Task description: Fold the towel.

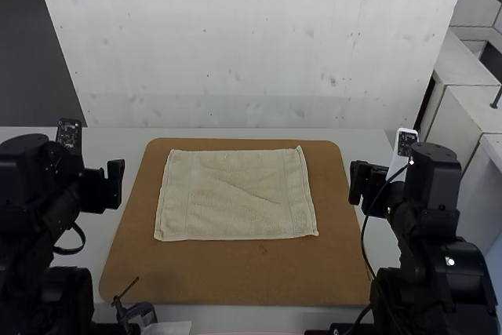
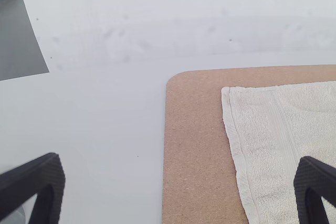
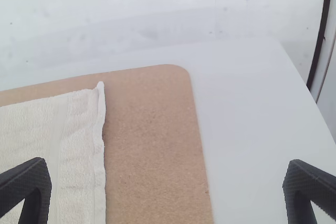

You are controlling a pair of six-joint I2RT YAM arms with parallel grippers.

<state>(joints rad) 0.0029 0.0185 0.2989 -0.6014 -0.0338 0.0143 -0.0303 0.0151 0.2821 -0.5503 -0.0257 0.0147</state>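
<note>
Beige terry towel [image 1: 235, 205] lay spread on a brown board [image 1: 235, 280], centre of the high view; left gripper [image 1: 115, 184], at left, and right gripper [image 1: 358, 184], at right, stood open.

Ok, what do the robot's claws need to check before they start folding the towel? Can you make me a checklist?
1. Towel spread out, not folded yet: ok.
2. Whole towel on the brown board: ok.
3. Towel totally smooth: not ok, a crease runs across its middle.
4. Left claw and right claw open and holding nothing: ok.
5. Claws over the towel: not ok, each is off to its own side.
6. Nothing hiding under the towel: cannot tell.
</note>
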